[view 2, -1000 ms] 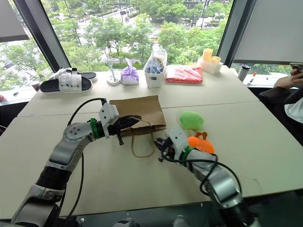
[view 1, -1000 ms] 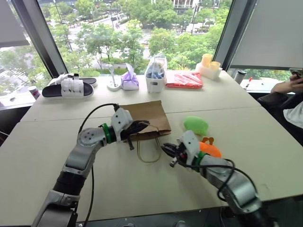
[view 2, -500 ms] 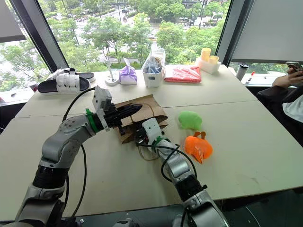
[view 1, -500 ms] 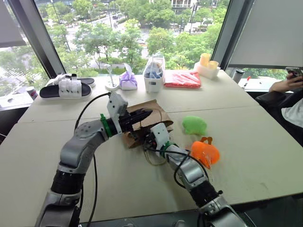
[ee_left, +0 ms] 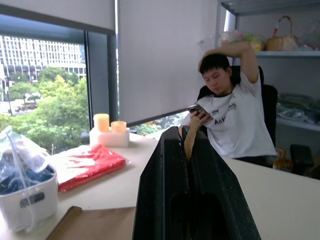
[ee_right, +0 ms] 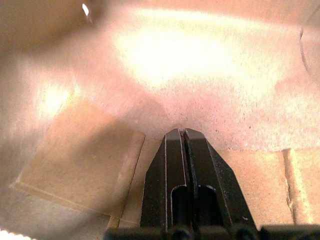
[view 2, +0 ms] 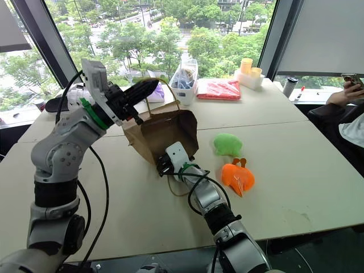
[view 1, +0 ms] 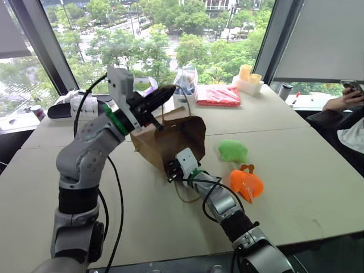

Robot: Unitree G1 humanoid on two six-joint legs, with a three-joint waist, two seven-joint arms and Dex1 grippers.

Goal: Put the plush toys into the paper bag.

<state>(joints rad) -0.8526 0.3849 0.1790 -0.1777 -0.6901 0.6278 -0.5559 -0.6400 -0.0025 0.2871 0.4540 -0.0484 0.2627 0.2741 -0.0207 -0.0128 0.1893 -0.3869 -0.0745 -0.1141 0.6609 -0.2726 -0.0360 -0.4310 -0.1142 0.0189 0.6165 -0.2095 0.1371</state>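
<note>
Left gripper (view 1: 168, 92) has lifted since a second ago, pulling the bag's upper side up by the handle: it was flat, now it stands open and tilted on the table in frame centre, mouth facing lower right. Its fingers are pressed together on a handle cord (ee_left: 190, 136), seen pinched between the tips in the left wrist view. Right gripper (view 1: 170, 170) has moved from beside the toys to the bag mouth; fingers closed, holding nothing, and the right wrist view puts them against brown paper inside the bag. One handle loop (view 1: 183, 196) lies on the table under the right arm. Green toy (view 1: 234, 151) and orange toy (view 1: 246, 183) sit on the table right of centre, outside the bag, near each other.
</note>
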